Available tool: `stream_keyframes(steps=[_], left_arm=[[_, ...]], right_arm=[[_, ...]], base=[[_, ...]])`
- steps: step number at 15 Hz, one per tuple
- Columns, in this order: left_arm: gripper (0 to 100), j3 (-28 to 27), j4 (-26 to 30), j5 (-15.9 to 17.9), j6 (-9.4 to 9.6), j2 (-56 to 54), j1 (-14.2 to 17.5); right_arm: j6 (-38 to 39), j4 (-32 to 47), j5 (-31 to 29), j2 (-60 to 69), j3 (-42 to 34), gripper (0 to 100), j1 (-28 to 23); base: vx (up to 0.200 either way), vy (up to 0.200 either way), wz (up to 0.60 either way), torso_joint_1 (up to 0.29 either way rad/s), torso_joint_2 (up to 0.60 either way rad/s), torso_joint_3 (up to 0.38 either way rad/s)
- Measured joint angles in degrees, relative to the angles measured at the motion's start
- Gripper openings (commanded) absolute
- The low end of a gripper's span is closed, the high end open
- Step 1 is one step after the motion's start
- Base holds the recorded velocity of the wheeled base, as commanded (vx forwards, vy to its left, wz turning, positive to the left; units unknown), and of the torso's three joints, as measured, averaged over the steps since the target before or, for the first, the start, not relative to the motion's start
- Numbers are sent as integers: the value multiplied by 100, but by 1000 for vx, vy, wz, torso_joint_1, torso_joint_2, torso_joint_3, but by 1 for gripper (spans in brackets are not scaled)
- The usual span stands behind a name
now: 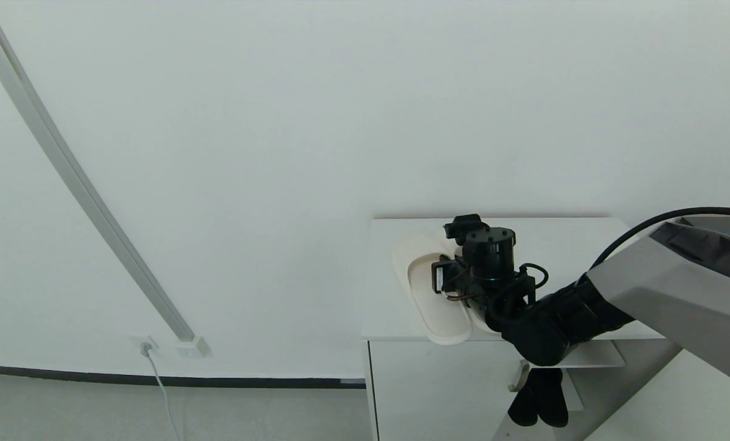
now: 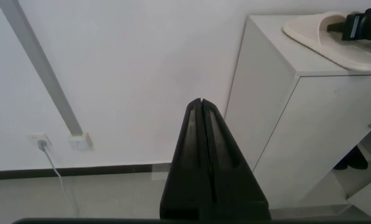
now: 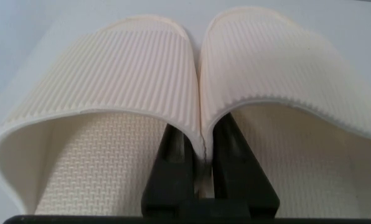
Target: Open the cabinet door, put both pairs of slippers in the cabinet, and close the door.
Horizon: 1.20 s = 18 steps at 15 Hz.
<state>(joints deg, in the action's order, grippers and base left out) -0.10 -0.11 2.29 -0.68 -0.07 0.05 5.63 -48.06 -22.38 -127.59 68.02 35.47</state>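
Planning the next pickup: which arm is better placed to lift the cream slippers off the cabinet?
Right. The right gripper clamps the cream slippers by their touching inner walls on the cabinet top; the left gripper is shut, off beside the cabinet.

Of the cream slippers (image 1: 432,294), one mostly hidden under the right gripper (image 3: 202,152) and its wrist. Below the claw, partly masked by the forearm: dark slippers (image 1: 539,401) inside the cabinet (image 1: 438,392).

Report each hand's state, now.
Left hand: closed, empty.
Right hand: closed on the adjoining inner edges of the cream ribbed foam slippers.
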Motion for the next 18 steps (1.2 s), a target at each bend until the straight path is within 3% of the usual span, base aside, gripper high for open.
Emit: stream_keyframes(steps=[6, 11, 14, 18], left_arm=[[0, 0, 0, 2, 13, 0, 0], [0, 0, 1, 6, 68, 0, -2], [0, 0, 4, 9, 59, 0, 2], [0, 0, 4, 17, 59, 0, -2]], right_arm=[[-35, 2, 115, 639, -510, 0, 115], [-28, -13, 1062, 2020, -2054, 0, 507], [27, 40, 1302, 2778, -2834, 0, 866], [35, 51, 1303, 3049, -2979, 0, 967]], base=[[0, 0, 0, 0, 0, 0], [0, 0, 0, 0, 0, 0], [0, 0, 0, 0, 0, 0], [-100, 0, 0, 4, 2, 1]])
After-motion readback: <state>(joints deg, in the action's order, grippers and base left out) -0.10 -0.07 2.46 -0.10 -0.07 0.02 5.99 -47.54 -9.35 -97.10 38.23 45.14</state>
